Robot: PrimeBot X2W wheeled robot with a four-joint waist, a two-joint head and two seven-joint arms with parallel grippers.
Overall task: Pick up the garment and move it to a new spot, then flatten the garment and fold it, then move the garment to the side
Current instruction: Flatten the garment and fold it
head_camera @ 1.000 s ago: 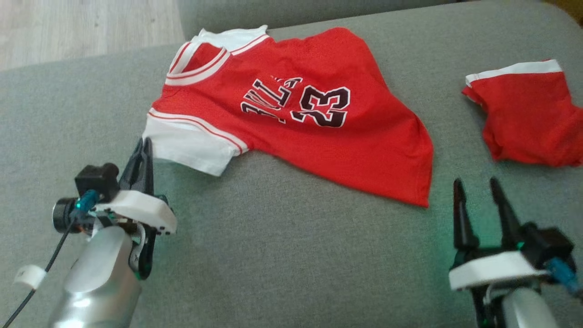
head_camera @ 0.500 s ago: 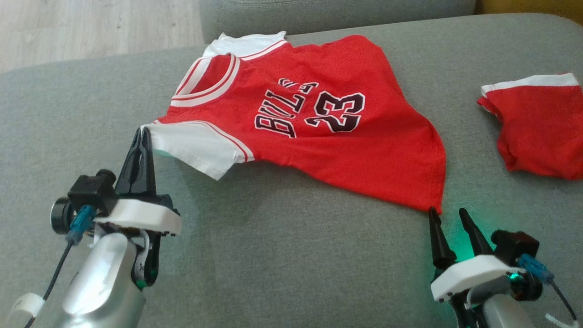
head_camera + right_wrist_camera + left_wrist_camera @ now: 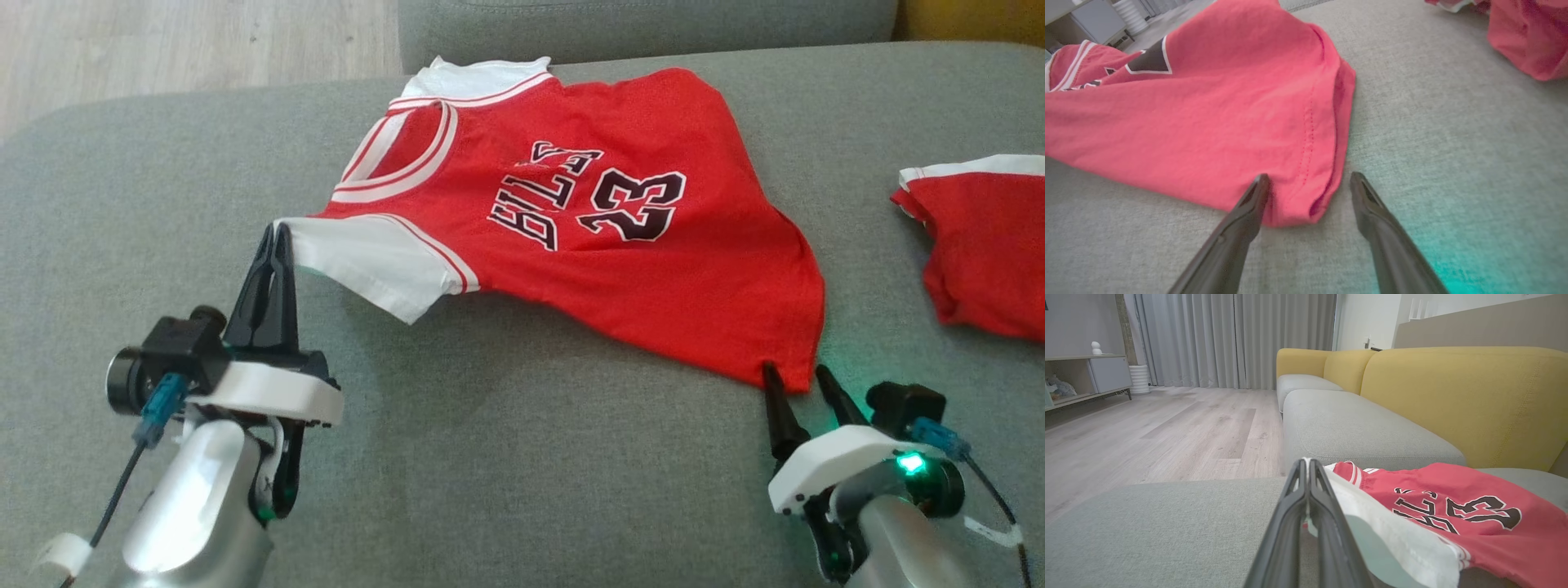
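Observation:
The garment (image 3: pixel 620 261) is a red jersey with white sleeves and the number 23, spread on the grey sofa seat (image 3: pixel 490 457). My left gripper (image 3: pixel 277 230) is shut on the tip of its white sleeve (image 3: pixel 367 261), and that sleeve is held a little off the cushion. The left wrist view shows the shut fingers (image 3: pixel 1306 486) with the white sleeve (image 3: pixel 1384 539) draped to their right. My right gripper (image 3: pixel 793 376) is open at the jersey's lower right hem corner (image 3: pixel 1306 204), which lies between the two fingertips (image 3: pixel 1261 181) in the right wrist view.
A second red garment with a white band (image 3: pixel 988 245) lies at the seat's right edge. Wooden floor (image 3: pixel 163 49) lies beyond the seat's far left edge. Another grey seat (image 3: pixel 1351 433) with yellow backrests (image 3: pixel 1461 396) stands behind.
The head camera has shifted, so the whole picture slid right and down. My right gripper has moved down to the jersey's hem corner. The left gripper still grips the sleeve.

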